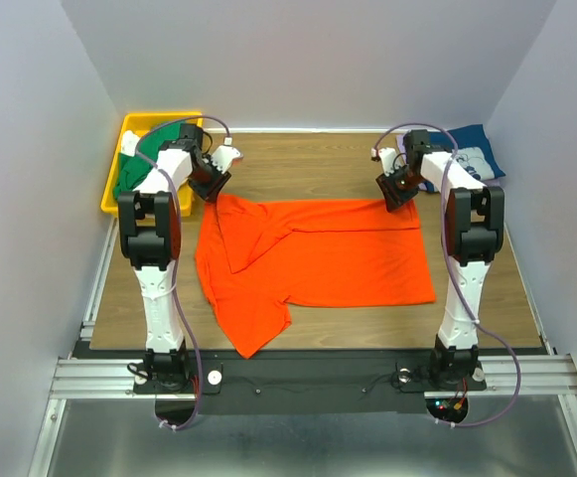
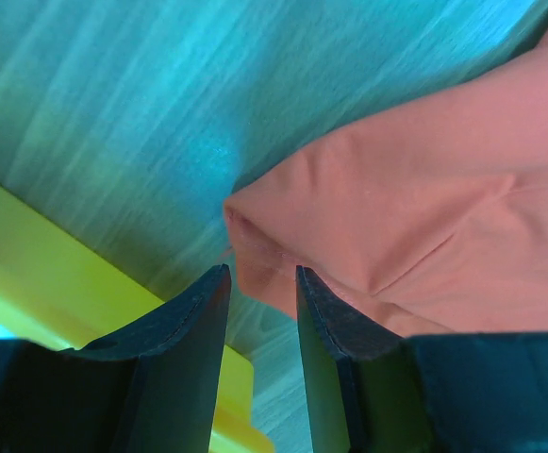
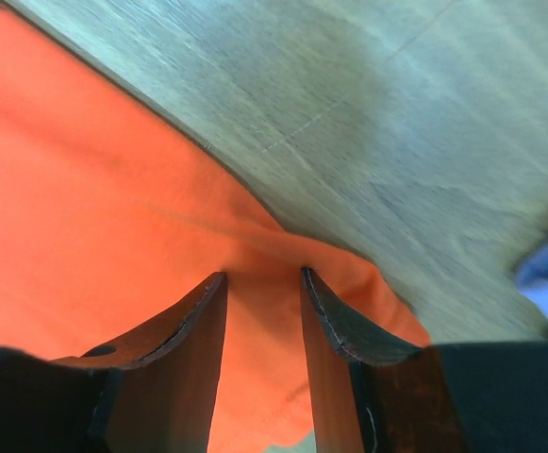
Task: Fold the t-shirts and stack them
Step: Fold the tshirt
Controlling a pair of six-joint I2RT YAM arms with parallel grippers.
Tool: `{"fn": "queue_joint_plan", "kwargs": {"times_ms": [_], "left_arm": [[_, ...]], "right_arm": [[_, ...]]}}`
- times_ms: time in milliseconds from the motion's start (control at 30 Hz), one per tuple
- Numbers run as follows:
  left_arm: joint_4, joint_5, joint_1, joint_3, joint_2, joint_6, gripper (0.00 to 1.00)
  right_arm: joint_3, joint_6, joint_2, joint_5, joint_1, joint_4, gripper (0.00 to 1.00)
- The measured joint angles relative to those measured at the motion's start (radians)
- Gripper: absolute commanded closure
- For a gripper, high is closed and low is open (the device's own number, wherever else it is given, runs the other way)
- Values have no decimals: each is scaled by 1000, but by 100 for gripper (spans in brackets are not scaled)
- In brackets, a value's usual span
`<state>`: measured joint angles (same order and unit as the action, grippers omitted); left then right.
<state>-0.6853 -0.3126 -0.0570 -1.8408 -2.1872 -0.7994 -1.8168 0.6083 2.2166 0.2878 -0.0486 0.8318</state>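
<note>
Orange t-shirt (image 1: 318,253) spread at tabletop (image 1: 308,164) centre. Left gripper (image 2: 259,274), right gripper (image 3: 262,276): jaws parted at its far corners, nothing clamped. Left corner tip may be missed on closing

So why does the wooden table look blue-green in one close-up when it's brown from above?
Left wrist view: a strong colour cast, probably its white balance, turns the wooden table teal and the bright orange cloth t-shirt salmon pink. Top external view: even light, the wood brown, the shirt vivid orange. Right wrist view: colours near true, though the wood grain is a little soft.
</note>
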Motion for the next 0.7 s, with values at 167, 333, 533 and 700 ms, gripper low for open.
{"fn": "queue_joint_plan", "kwargs": {"times_ms": [167, 333, 533, 700], "left_arm": [[-6, 16, 0, -3, -12, -24, 54], [5, 18, 0, -3, -25, -29, 54], [21, 17, -3, -12, -70, -28, 65], [24, 21, -5, -16, -73, -19, 100]], "right_arm": [[-1, -3, 18, -5, 0, -5, 59], [-1, -3, 18, -15, 0, -5, 59], [-1, -3, 21, -58, -6, -8, 60], [-2, -4, 23, -107, -8, -16, 61]]}}
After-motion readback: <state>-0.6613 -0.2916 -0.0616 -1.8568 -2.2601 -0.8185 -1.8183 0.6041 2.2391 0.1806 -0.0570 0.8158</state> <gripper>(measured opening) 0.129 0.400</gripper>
